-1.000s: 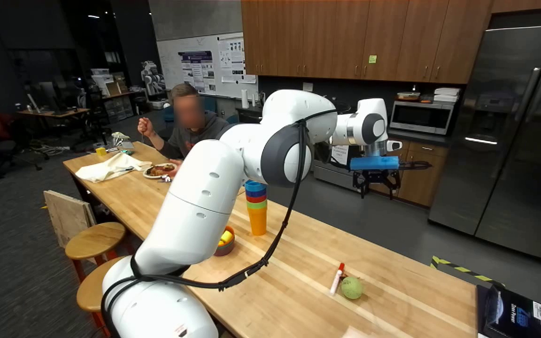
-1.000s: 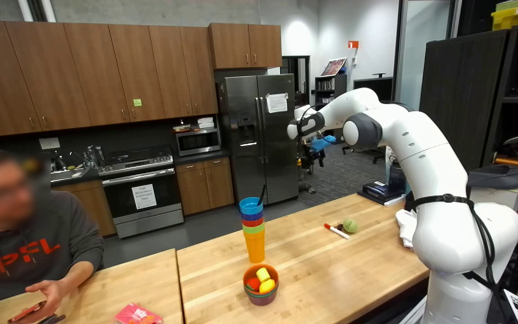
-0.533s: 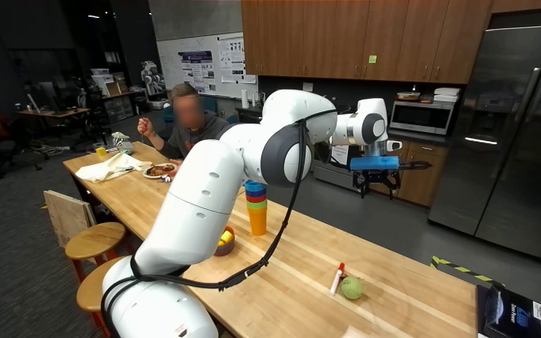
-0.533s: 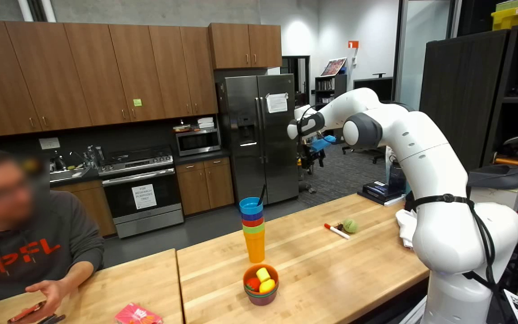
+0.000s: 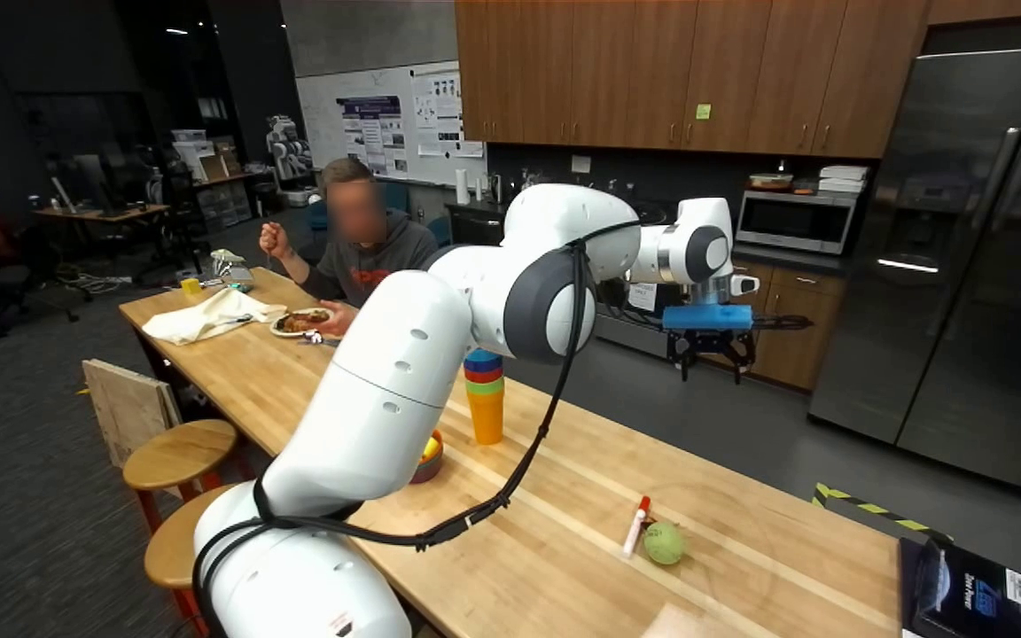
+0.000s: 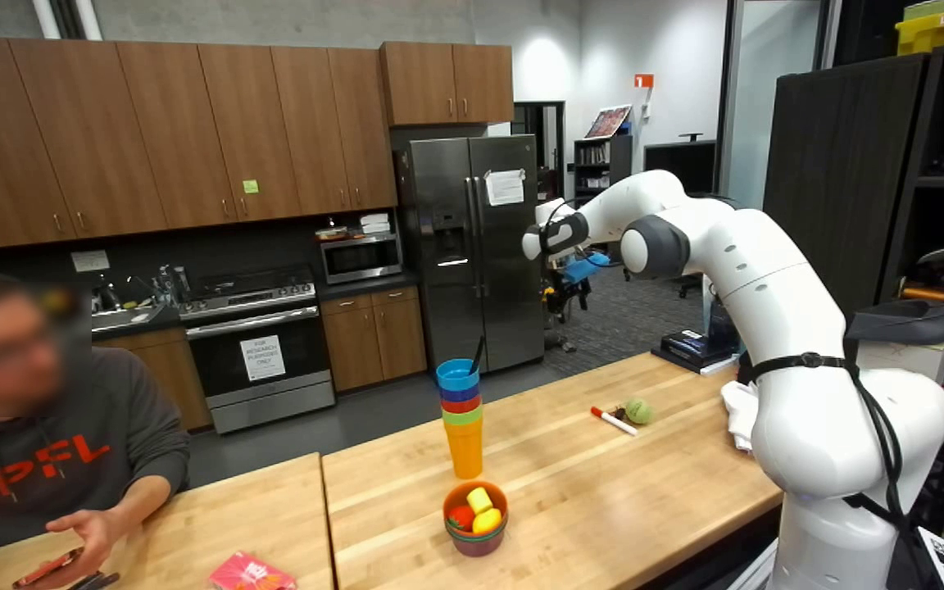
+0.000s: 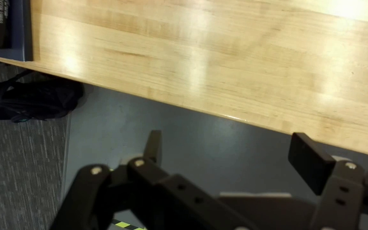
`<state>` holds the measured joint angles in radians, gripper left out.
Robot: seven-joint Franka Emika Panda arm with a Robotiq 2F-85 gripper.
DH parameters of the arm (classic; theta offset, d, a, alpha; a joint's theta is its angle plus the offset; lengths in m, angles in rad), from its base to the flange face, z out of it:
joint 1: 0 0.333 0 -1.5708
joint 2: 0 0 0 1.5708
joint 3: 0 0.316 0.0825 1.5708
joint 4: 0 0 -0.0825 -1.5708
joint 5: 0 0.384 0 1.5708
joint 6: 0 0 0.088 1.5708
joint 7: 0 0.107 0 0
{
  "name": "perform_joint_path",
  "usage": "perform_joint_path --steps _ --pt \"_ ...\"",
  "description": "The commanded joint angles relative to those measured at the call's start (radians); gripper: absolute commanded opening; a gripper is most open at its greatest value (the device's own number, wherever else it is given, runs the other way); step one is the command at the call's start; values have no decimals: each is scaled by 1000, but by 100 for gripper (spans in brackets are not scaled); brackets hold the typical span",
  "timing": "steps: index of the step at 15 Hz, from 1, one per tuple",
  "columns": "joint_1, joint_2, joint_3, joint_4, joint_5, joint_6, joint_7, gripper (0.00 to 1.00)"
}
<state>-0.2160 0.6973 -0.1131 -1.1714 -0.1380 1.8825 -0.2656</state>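
Pincer [image 7: 232, 155]: fingers wide apart, nothing between, apparently hanging past the edge of the surface [image 7: 171, 57]
Risk: a finger clipping that edge, through misaligned descent; likewise the green ball [image 6: 639, 411] rolling, if brushed
Ball beside marker [image 6: 613, 421]: below the pincer, well apart from it; both exterior views, not wrist view
Bag [image 7: 32, 99], dark, lower than the pincer: wrist view only
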Motion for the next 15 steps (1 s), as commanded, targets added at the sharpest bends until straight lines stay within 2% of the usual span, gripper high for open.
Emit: perform_joint_path --steps 1,6,15 --pt "-23 120 11 170 30 -24 7 100" --pt "-36 211 14 302 49 -60 15 100" --pt "-34 42 8 147 45 -131 -6 100"
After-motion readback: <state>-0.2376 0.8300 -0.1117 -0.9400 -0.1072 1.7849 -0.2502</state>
